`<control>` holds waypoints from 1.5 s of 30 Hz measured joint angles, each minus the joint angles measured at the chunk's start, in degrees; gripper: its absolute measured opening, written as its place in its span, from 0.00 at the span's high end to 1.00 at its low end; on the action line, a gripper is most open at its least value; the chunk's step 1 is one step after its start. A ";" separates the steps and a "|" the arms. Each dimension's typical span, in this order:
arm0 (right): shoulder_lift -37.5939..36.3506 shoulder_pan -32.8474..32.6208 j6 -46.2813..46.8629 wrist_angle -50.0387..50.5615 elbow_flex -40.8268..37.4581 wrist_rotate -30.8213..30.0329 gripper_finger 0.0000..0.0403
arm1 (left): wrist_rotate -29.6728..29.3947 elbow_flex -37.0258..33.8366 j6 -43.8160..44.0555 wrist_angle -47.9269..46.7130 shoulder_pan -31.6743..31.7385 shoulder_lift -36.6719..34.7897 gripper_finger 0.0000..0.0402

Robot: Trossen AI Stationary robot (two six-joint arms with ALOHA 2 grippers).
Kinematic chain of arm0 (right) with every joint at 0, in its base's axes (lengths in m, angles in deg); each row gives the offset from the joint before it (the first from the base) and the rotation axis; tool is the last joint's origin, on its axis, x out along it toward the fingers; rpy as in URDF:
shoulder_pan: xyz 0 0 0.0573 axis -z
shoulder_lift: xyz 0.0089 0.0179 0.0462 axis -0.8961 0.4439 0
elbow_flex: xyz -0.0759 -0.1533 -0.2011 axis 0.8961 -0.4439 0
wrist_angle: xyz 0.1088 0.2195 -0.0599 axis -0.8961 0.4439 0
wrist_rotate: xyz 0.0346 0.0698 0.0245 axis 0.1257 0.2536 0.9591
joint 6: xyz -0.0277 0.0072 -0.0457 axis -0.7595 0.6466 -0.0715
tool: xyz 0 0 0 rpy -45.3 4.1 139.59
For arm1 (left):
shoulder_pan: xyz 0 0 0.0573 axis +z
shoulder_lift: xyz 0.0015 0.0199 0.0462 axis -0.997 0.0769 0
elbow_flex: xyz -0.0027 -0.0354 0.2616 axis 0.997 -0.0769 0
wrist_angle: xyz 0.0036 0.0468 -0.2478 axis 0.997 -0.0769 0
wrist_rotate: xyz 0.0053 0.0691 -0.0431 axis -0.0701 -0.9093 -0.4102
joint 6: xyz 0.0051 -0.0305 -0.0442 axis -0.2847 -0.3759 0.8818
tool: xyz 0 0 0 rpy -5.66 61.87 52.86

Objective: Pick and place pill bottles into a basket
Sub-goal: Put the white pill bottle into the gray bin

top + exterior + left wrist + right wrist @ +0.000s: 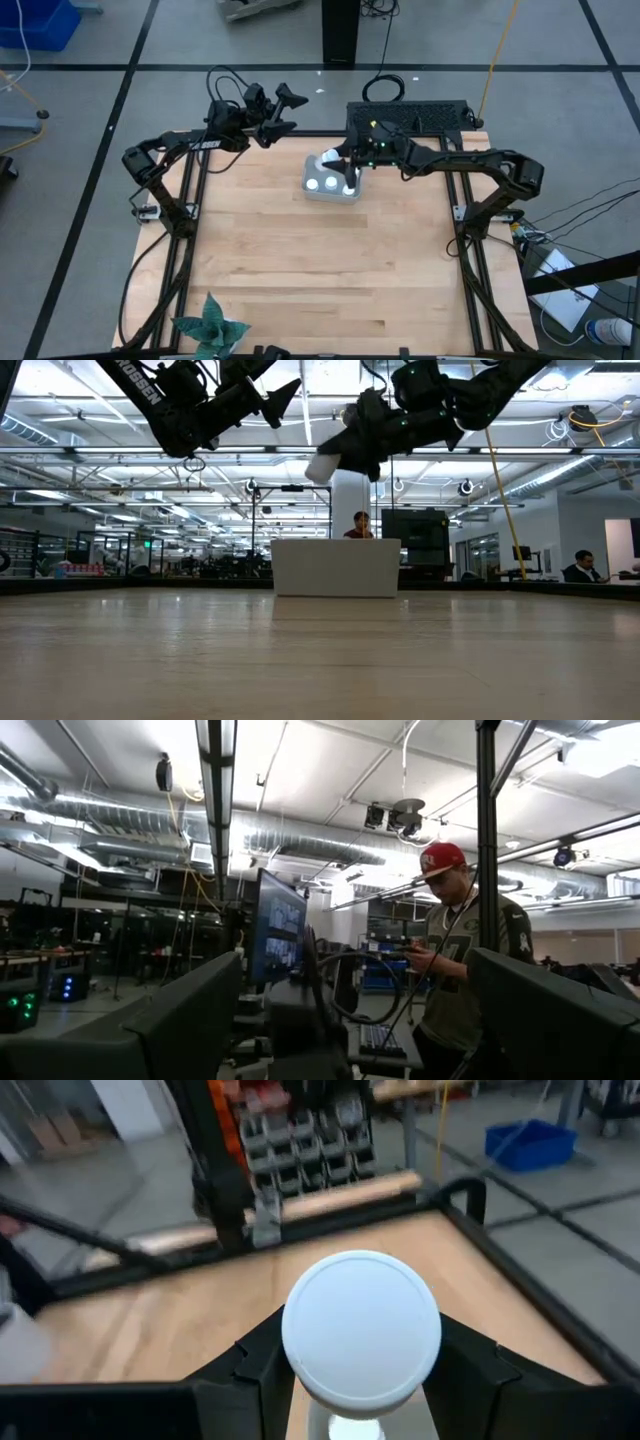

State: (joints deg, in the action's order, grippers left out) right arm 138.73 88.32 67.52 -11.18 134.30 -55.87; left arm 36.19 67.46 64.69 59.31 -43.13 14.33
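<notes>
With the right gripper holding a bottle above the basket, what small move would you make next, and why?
Probably lower it slightly, then open. The right gripper grips a pill bottle raised above the basket, where other bottles already sit.

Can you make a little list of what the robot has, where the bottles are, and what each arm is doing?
basket: near the table's far edge, middle
bottles in basket: at least two white caps visible
right gripper: above the basket, shut on a pill bottle
left gripper: raised near the far edge, open, holding nothing
paper plant: near corner on the left arm's side
person: standing beyond the table
</notes>
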 joint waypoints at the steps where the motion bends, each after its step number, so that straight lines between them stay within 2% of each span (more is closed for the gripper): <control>1: 0.00 0.15 0.77 -1.54 -0.20 0.42 0.60 | 0.00 -0.02 -0.06 0.00 0.00 0.00 0.02; 5: -0.09 0.86 2.86 -2.37 0.13 1.86 0.60 | -0.26 -0.02 -0.46 0.00 0.00 0.00 0.02; 9: -0.04 1.99 2.29 5.16 3.78 3.23 0.60 | -0.48 -0.02 -0.57 -0.02 0.00 0.00 0.02; 18: 0.17 2.32 -2.95 23.19 11.82 1.41 0.60 | -1.55 -0.02 -1.34 -0.02 -0.04 0.00 0.02; 22: 2.24 2.38 -3.88 27.60 13.84 0.68 0.60 | -1.63 -0.04 -1.51 -0.33 -0.05 0.00 0.02; 31: 10.44 2.09 -5.47 31.76 19.64 0.23 0.60 | -2.01 -0.04 -2.46 -2.07 -0.04 0.04 0.02; 45: 16.86 1.90 -5.90 31.64 19.59 0.43 0.60 | -1.42 -0.04 -3.45 -2.86 -0.04 0.04 0.02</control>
State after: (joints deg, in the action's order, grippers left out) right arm 155.59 90.22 61.61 20.46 153.89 -55.44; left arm 34.77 67.42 61.23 56.44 -43.18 14.38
